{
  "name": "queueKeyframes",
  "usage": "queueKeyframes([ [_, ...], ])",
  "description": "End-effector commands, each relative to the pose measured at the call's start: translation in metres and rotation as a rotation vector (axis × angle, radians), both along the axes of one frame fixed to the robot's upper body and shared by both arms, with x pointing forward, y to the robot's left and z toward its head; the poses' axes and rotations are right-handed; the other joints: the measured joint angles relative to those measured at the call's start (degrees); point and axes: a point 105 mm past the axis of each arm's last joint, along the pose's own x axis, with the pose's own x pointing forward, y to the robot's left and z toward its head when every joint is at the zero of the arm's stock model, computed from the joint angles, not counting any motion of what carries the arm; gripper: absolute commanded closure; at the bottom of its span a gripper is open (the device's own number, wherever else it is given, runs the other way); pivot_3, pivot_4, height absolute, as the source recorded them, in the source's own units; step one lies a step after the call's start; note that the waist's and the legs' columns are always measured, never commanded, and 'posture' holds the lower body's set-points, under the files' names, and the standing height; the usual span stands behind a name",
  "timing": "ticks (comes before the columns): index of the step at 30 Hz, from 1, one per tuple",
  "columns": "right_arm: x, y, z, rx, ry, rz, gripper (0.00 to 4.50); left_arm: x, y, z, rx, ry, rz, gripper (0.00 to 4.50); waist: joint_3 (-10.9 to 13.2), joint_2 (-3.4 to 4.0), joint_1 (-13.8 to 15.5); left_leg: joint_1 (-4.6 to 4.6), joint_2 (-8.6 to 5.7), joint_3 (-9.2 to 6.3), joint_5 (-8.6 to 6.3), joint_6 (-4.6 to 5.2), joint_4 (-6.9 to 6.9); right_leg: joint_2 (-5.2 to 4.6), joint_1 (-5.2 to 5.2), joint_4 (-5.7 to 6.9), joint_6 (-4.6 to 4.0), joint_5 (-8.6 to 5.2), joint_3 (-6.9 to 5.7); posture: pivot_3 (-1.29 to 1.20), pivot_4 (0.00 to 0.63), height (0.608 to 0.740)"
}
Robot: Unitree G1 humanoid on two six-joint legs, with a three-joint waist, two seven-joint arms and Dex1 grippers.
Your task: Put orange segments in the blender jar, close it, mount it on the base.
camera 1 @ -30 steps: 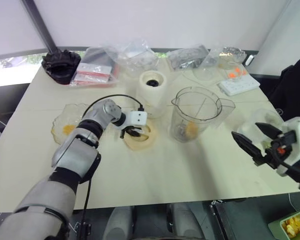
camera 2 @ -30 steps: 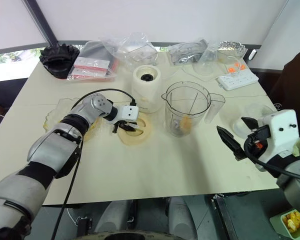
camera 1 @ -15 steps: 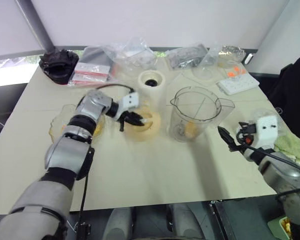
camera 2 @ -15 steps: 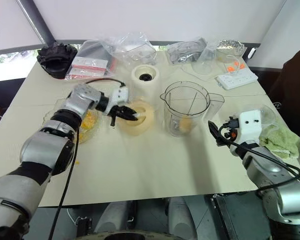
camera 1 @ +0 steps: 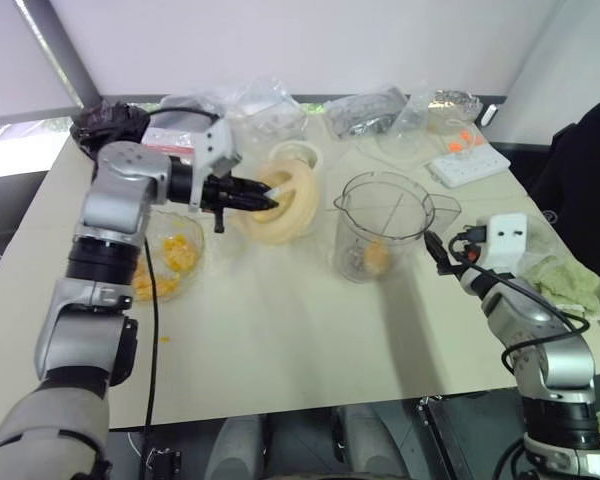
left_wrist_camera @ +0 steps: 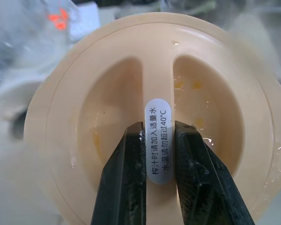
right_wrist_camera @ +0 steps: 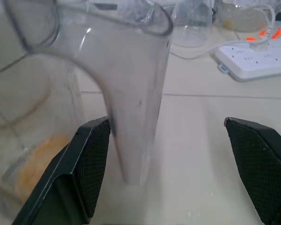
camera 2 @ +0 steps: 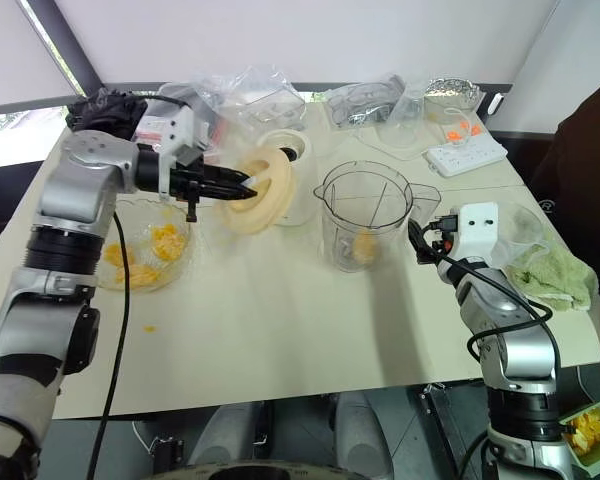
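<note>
Peach lid (left_wrist_camera: 150, 117) in left gripper (left_wrist_camera: 158, 140) hides most of base (camera 2: 292, 150).

The cream counter (camera 1: 310, 340) stands before a plain white wall (camera 1: 310, 40). A dark diagonal pole (camera 1: 50, 55) crosses the wall at the left. Daylight enters through a low window strip (camera 1: 15, 160) beside it.

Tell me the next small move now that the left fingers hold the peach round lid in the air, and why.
Probably carry the peach round lid rightward over the clear plastic blender jar: its mouth is uncovered, an orange segment lies inside, and the right gripper, open, brackets the jar's handle.
</note>
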Motion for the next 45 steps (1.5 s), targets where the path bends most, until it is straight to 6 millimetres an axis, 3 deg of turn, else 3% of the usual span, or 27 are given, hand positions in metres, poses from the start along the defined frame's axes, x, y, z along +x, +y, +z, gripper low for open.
queueKeyframes([
  [1,0.009,0.000,0.014,0.025,-0.067,-0.002,0.52,-0.008,0.000,0.021,-0.036,-0.062,-0.005,4.24,0.01,0.01,0.04,0.00,0.00,0.00,0.00,0.00,0.00,0.00,0.00,0.01,0.00,0.00,0.00,0.00,0.150,0.740],
  [6,0.022,0.006,0.016,0.057,-0.090,-0.007,0.52,-0.010,0.001,0.029,-0.037,-0.089,0.010,4.24,0.02,0.03,-0.13,0.00,-0.01,0.01,0.00,0.00,-0.01,0.01,0.00,0.01,0.01,0.01,0.00,0.00,0.150,0.740],
  [9,0.025,0.010,0.016,0.067,-0.097,-0.001,1.45,-0.010,0.000,0.038,-0.055,-0.106,0.011,4.24,0.03,0.04,-0.15,0.01,-0.01,0.00,0.00,0.00,-0.01,0.03,-0.01,0.03,0.02,0.01,0.00,0.00,0.150,0.740],
  [13,0.025,0.016,0.014,0.072,-0.093,0.016,3.53,-0.008,-0.011,0.075,-0.181,-0.123,0.006,4.24,0.06,0.02,0.23,-0.03,-0.02,-0.03,0.01,-0.02,0.00,0.03,-0.02,0.03,0.02,0.01,0.00,0.00,0.150,0.740],
  [18,0.020,0.037,0.018,0.103,-0.096,0.064,3.51,-0.012,-0.031,0.101,-0.200,-0.169,-0.075,4.24,0.05,0.04,-0.24,-0.01,-0.05,0.01,0.01,-0.02,-0.01,0.01,-0.01,0.00,0.04,0.01,0.02,0.00,0.150,0.740],
  [22,0.013,0.073,0.023,0.118,-0.108,0.137,3.51,-0.023,-0.065,0.117,-0.220,-0.132,-0.226,4.24,0.09,0.07,-0.35,-0.01,-0.01,-0.04,0.01,-0.02,-0.05,0.13,-0.11,0.15,0.05,0.01,0.02,0.00,0.150,0.740],
  [26,0.007,0.093,0.024,0.111,-0.112,0.167,3.51,-0.027,-0.085,0.106,-0.186,-0.071,-0.298,4.24,0.13,0.16,-0.39,-0.01,-0.04,0.04,0.01,-0.02,-0.05,0.13,-0.36,0.62,0.06,-0.02,0.13,0.00,0.150,0.740],
  [29,0.003,0.102,0.024,0.108,-0.112,0.176,3.51,-0.027,-0.095,0.080,-0.104,-0.024,-0.315,4.24,0.15,0.17,-0.35,-0.04,-0.03,0.01,0.02,-0.02,-0.04,0.16,-0.44,0.68,0.05,-0.03,0.12,0.00,0.150,0.740],
  [41,-0.001,0.101,0.024,0.068,-0.114,0.170,3.51,-0.024,-0.088,0.025,0.104,0.085,-0.238,4.24,0.17,0.18,-0.28,-0.13,-0.02,0.04,0.02,-0.03,-0.03,0.16,-0.56,0.71,0.05,-0.03,0.16,0.00,0.150,0.740],
  [45,-0.002,0.108,0.029,0.044,-0.127,0.196,3.51,-0.016,-0.085,-0.004,0.230,0.085,-0.194,4.24,0.17,0.18,-0.28,-0.13,-0.02,0.04,0.02,-0.03,-0.01,0.16,-0.55,0.72,0.04,-0.03,0.16,0.00,0.150,0.740],
])
